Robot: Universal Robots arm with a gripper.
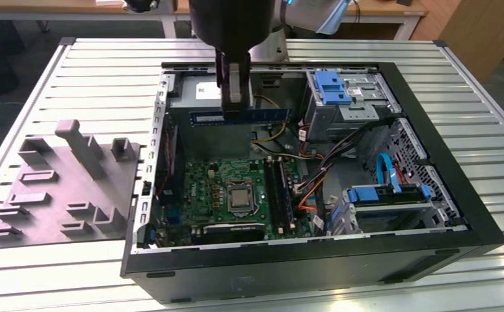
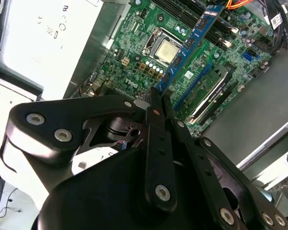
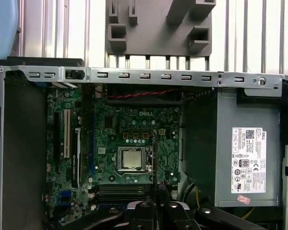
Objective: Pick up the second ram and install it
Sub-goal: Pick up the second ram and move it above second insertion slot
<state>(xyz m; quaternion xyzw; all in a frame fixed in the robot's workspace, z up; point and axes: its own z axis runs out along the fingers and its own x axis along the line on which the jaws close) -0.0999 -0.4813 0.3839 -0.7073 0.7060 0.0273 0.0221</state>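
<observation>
The second ram (image 1: 261, 116) is a long blue stick that hangs level inside the open computer case, above the green motherboard and to one side of the grey power supply (image 1: 198, 96). My gripper (image 1: 236, 110) is shut on it near its middle, coming down from above. In the second wrist view the ram (image 2: 192, 40) runs out from the gripper (image 2: 158, 98) over the motherboard (image 2: 149, 19), roughly crosswise to the long black slots (image 2: 209, 88). In the first wrist view the ram (image 3: 155, 158) appears edge-on beside the processor socket (image 3: 131, 159).
The black case wall (image 1: 304, 260) rings the work area. At the exterior view's right stand drive cages with blue brackets (image 1: 331, 88) and loose cables (image 1: 317, 175). A grey fixture plate (image 1: 61, 188) lies on the slatted table at the exterior view's left.
</observation>
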